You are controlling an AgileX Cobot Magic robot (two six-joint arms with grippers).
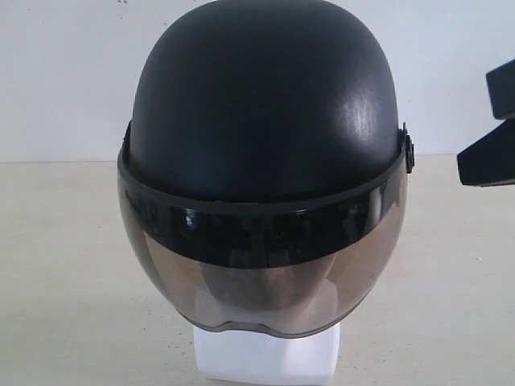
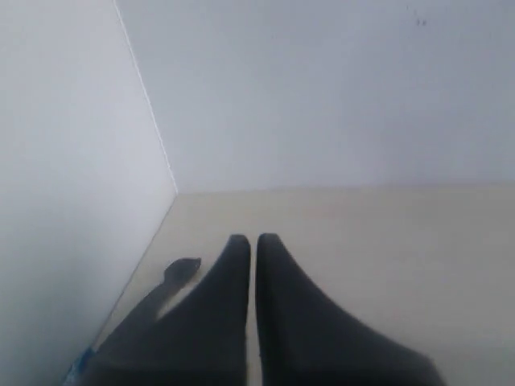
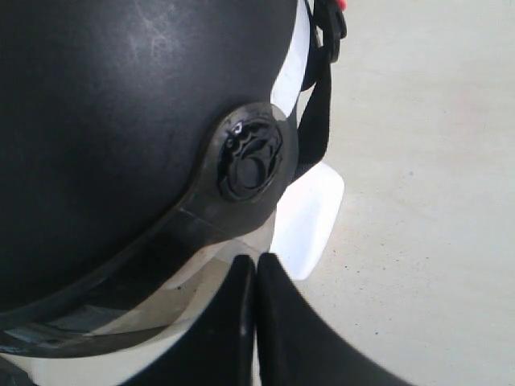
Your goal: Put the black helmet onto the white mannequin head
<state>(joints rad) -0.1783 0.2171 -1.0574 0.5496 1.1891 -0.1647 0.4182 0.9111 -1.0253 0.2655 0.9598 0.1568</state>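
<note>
Black helmet (image 1: 265, 104) sat fully on white mannequin head (image 1: 265, 360), visor (image 1: 265, 277) down; task looked done. Left gripper (image 2: 253, 240) and right gripper (image 3: 256, 259) jaws pressed together, holding nothing; only retract left

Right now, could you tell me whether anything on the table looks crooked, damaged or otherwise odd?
Nothing stands out: the helmet sits roughly level on the white head, its visor down over the face, with only faint scuffs on top.
</note>
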